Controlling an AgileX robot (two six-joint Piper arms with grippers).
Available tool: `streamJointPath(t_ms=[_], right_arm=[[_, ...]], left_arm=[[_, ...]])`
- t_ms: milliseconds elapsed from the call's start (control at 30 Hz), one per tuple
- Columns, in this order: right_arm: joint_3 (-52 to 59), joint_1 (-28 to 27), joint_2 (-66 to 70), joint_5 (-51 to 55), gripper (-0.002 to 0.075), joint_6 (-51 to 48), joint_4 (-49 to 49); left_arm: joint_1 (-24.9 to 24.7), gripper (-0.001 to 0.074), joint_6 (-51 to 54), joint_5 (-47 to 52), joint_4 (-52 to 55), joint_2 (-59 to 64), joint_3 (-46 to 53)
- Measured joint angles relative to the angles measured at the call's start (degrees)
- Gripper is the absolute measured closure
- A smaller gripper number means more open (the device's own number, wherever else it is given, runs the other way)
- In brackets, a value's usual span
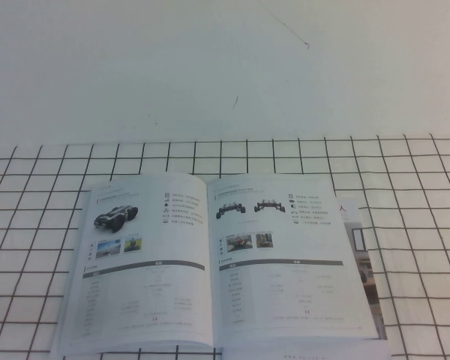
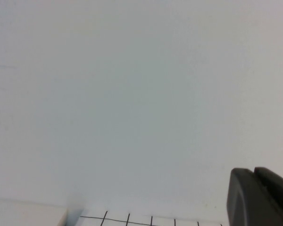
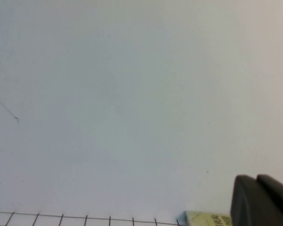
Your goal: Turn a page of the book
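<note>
Grippers are kept out of the high view altogether; each is seen only in its own wrist picture as a dark finger pair at the frame's edge. The right gripper (image 3: 255,200) is held fully closed with nothing between its jaws, raised clear of the table and aimed toward the pale wall, with only the far edge of the checked cloth (image 1: 420,225) and a corner of printed paper caught beneath it. The left gripper (image 2: 253,197) is likewise parked high, facing the wall; its jaws are closed.

Outward from them, the book (image 1: 210,262) is found lying open and flat on the cloth at the near middle of the table, untouched. The page (image 1: 285,255) to be turned, marked by two black chassis at its top, forms the right half of the spread. A second booklet (image 1: 367,262) is partly covered under the book's right edge.

Judged from this, the task has not been started: the approach is still to be made. A descent toward the page's right edge would be called for next, with only the single top sheet lifted and carried leftward over the spine.
</note>
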Motion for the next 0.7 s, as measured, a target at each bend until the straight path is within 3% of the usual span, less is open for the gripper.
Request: streamJointPath(t_ms=[267, 533, 700], right_arm=[[0.0, 0.0, 0.0, -3.0, 0.0728, 1.4, 0.0], [0.0, 0.0, 0.0, -28.2, 0.0728, 4.5, 1.2], [-4.3, 0.0, 0.0, -35.1, 0.0728, 8.7, 3.8]], left_arm=[[0.0, 0.0737, -2.2, -4.8, -0.1, 0.0, 0.0], [0.0, 0.0737, -18.5, -24.1, 1.8, 0.0, 0.0], [0.0, 0.0737, -23.5, -24.6, 7.4, -0.1, -3.8]])
